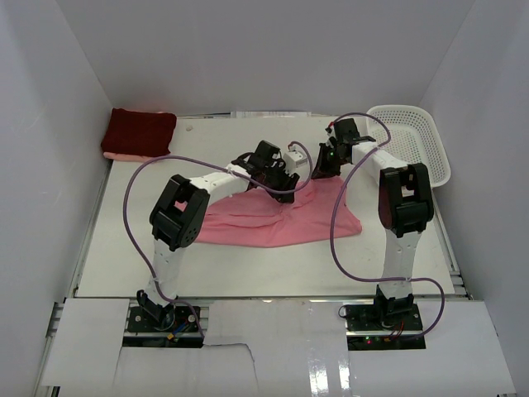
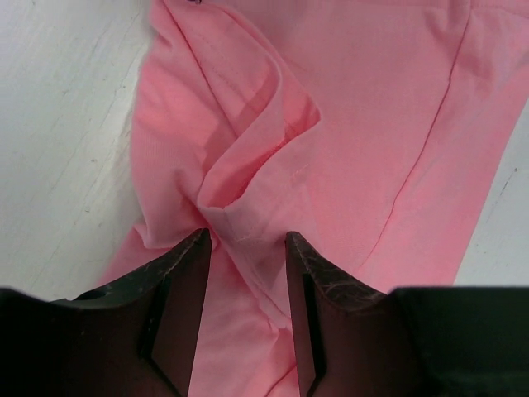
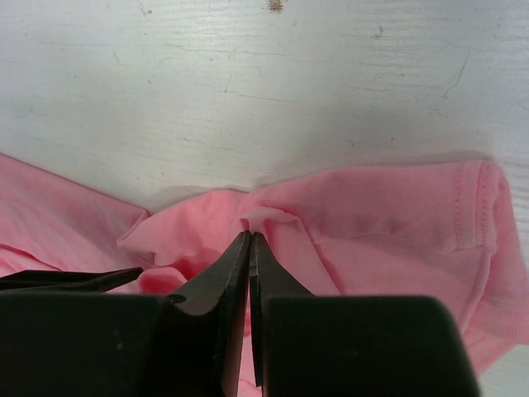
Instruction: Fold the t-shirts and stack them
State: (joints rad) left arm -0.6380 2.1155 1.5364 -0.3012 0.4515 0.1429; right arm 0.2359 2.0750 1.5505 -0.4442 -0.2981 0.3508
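Top view alone shows folded maroon shirt (image 1: 139, 131) far left, white basket (image 1: 430, 141) far right. Wrist views: right gripper (image 3: 249, 236) pinched tight on crumpled pink shirt (image 3: 388, 215); left gripper (image 2: 246, 236) fingers apart.

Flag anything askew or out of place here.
The pink t-shirt lies rumpled and skewed in the middle, bunched where the fingers of the right gripper pinch it. The folded maroon t-shirt looks tidy.

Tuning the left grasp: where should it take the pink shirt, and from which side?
Probably the raised fold of the pink shirt, from above: it stands proud of the flat cloth and runs into the gap of the open left gripper, so closing would pinch it. The right gripper is shut on the far edge.
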